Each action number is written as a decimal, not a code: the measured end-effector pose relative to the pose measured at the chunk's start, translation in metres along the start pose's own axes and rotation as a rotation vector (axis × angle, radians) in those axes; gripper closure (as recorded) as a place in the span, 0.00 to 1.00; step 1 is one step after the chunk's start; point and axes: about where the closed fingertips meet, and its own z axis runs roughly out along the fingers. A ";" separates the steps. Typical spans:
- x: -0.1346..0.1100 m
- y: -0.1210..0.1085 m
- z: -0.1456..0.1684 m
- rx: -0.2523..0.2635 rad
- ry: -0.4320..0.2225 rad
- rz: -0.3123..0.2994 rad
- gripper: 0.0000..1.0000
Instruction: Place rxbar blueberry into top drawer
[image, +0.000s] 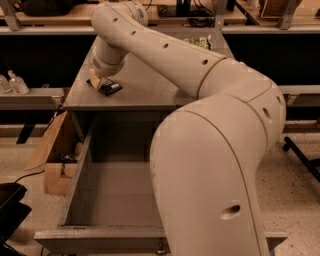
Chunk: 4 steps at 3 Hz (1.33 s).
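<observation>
The rxbar blueberry (111, 89), a small dark flat bar with pale print, lies on the grey counter top (150, 87) near its front left corner. My gripper (99, 82) hangs from the wrist right at the bar's left end, low over the counter and mostly hidden by the arm. Whether it touches the bar I cannot tell. The top drawer (75, 180) stands pulled wide open below the counter, a deep grey metal box with a bare floor. My large beige arm covers its right half.
A green chip bag (200, 42) lies at the back right of the counter. An open cardboard box (56, 165) sits on the floor left of the drawer. Clear bottles (15, 82) stand on a shelf at far left. A black object (10, 212) is at bottom left.
</observation>
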 end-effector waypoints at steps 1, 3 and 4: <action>0.009 -0.014 -0.030 0.044 -0.034 0.014 1.00; 0.059 -0.005 -0.127 0.084 -0.176 0.044 1.00; 0.091 0.017 -0.139 0.065 -0.209 0.040 1.00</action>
